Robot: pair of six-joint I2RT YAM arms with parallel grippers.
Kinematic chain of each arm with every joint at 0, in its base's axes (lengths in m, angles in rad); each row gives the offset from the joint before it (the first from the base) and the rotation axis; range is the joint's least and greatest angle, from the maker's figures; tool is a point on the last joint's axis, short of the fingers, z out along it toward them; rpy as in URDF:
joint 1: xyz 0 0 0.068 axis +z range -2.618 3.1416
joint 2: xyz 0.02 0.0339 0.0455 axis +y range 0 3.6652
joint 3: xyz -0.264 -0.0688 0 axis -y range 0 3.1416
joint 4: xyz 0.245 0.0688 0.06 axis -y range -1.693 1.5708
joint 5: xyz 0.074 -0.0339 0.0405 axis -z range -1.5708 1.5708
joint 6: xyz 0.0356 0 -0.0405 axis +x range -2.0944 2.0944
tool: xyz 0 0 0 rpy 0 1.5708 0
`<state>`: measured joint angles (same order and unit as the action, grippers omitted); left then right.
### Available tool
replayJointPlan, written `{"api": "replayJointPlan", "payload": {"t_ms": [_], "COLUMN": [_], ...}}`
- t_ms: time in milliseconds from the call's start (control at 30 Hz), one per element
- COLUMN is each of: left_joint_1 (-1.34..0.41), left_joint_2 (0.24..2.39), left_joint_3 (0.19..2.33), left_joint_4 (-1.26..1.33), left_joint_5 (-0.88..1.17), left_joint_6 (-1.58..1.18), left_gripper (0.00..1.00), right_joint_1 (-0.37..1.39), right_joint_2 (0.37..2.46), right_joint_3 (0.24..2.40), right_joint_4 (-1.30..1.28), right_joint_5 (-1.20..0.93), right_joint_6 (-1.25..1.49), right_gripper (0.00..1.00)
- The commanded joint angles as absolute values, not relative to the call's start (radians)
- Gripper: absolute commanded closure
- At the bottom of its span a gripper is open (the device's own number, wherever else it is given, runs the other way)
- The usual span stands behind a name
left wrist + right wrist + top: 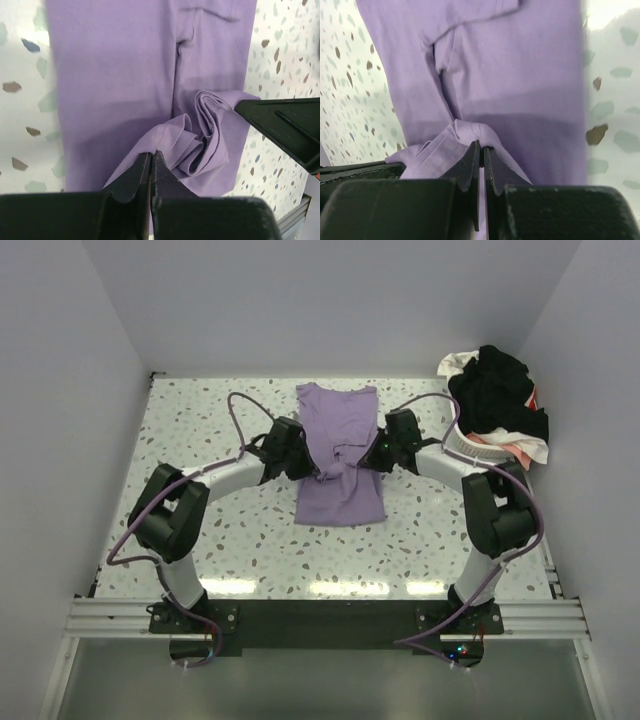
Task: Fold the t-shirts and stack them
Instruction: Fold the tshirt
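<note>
The lilac t-shirt point(338, 502) is laid mid-worktop point(200, 420), its long axis running near to far. Bunched cloth at its middle is pinched from either side by the left gripper point(151, 156) and the right gripper point(481, 149), both equally near.

White basket point(472, 448) on speckled table point(250, 540)

1. The t-shirt point(335, 420) is plain lilac-purple.
2. The table point(250, 530) is white with grey, brown and bluish flecks.
3. The heaped shirts point(497, 390) are mostly black, some white and pink-red.
4. The basket point(470, 448) is white.
5. The cables point(231, 410) are purple.
</note>
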<state>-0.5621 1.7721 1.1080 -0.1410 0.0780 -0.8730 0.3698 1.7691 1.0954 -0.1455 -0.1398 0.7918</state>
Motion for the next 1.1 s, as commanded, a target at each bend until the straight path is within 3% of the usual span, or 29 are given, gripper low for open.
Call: {"api": "replayJointPlan", "payload": {"t_ms": [0, 467, 1067], "left_joint_1": [-0.531, -0.430, -0.359], "left_joint_2": [1.816, 1.914, 2.008], "left_joint_3": [1.186, 1.301, 1.371], "left_joint_4": [-0.083, -0.123, -0.106], "left_joint_5": [0.084, 0.123, 0.236], "left_joint_6": [-0.864, -0.833, -0.773], "left_gripper": [1.00, 0.98, 0.86], "right_joint_1": [0.336, 0.242, 0.166], "right_joint_2": [1.795, 1.899, 1.925], "right_joint_3": [1.172, 1.273, 1.258], "right_joint_4": [-0.075, -0.044, -0.018], "right_joint_5": [-0.166, -0.239, -0.281], "right_joint_6": [0.778, 0.815, 0.825], "right_gripper": [1.00, 1.00, 1.00]}}
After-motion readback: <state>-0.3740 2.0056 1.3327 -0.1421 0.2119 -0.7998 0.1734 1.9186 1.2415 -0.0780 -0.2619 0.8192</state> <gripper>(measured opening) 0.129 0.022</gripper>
